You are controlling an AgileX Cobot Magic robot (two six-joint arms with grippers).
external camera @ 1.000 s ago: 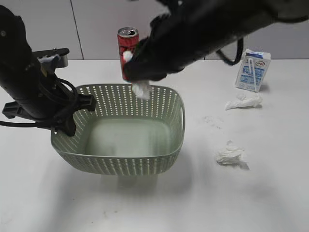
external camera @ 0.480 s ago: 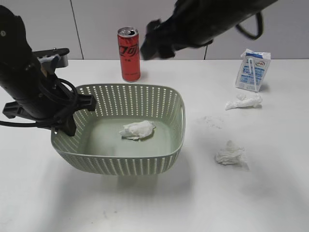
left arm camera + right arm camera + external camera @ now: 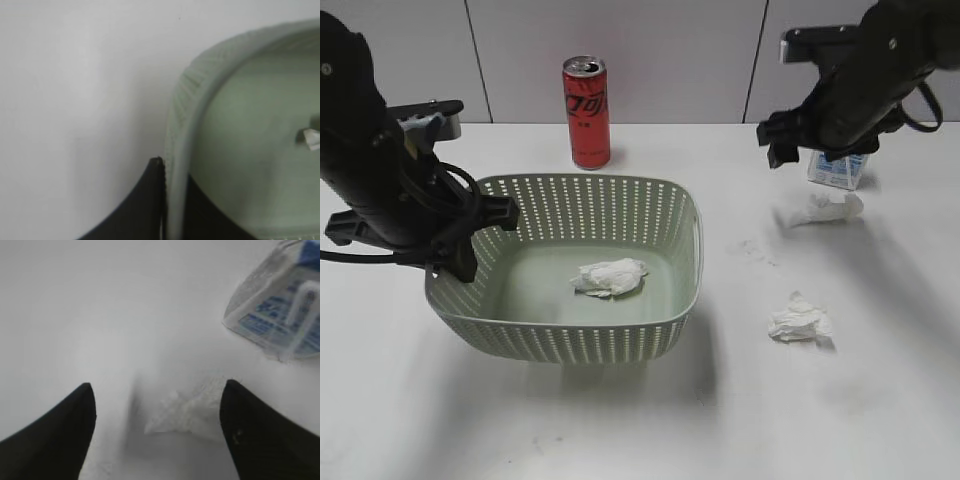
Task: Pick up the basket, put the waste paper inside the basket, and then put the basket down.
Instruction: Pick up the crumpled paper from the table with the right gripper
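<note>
The pale green basket (image 3: 660,215) is held tilted a little above the table by my left gripper (image 3: 455,255), which is shut on its left rim (image 3: 175,165). One white waste paper wad (image 3: 610,276) lies inside it; its edge shows in the left wrist view (image 3: 310,138). A second wad (image 3: 823,209) lies by the carton, and a third (image 3: 799,319) lies nearer the front. My right gripper (image 3: 790,150) is open and empty above the second wad (image 3: 187,412), which shows between its fingers (image 3: 157,400).
A red drink can (image 3: 586,97) stands behind the basket. A blue-and-white drink carton (image 3: 840,168) stands at the back right, close to the second wad; it also shows in the right wrist view (image 3: 280,315). White table all round.
My right gripper dropped a wad into the basket, then swung right, away from the can, to above the wad by the carton. The left arm and basket held still.
</note>
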